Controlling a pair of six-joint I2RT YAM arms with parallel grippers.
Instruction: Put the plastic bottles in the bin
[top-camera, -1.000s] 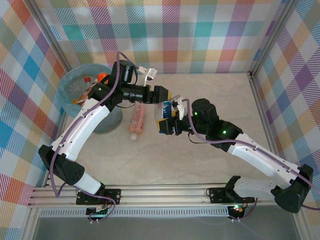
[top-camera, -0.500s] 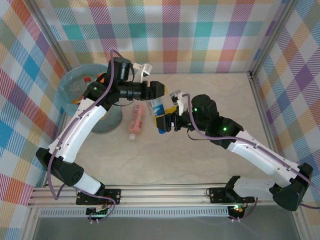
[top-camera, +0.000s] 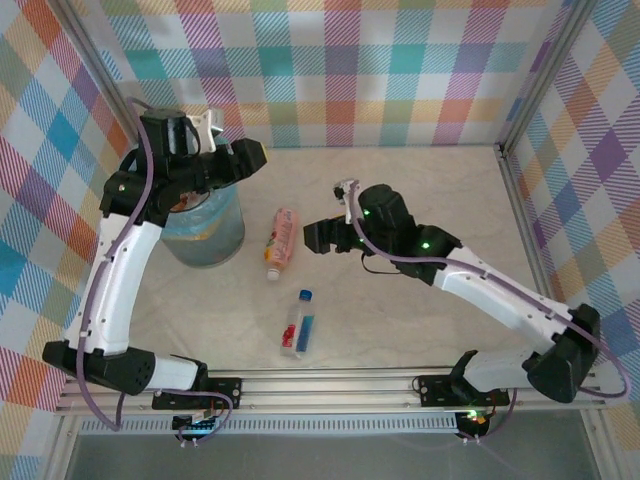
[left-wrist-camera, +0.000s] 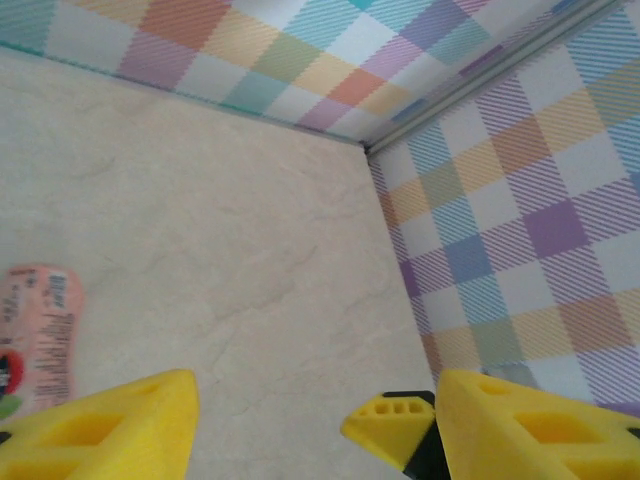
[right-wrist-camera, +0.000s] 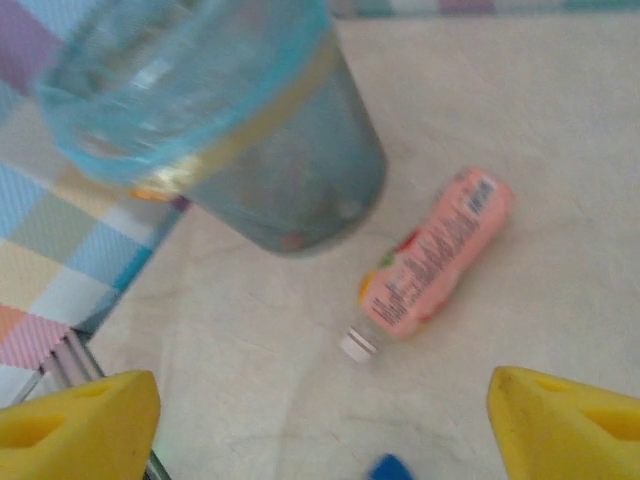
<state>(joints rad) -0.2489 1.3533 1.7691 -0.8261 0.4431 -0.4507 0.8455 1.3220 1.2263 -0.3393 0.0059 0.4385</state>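
Left gripper (left-wrist-camera: 275, 430) is held open beside the bin (top-camera: 210, 238) and right gripper (right-wrist-camera: 320, 425) is spread wide, so nothing is carried; pink bottle (top-camera: 281, 240) and clear bottle (top-camera: 298, 322) are laid on the table (top-camera: 420, 190).

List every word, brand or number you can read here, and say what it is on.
Pink bottle: printed label, too blurred to read.
Blue-labelled bottle: label too small to read.
Nothing else carries legible text.
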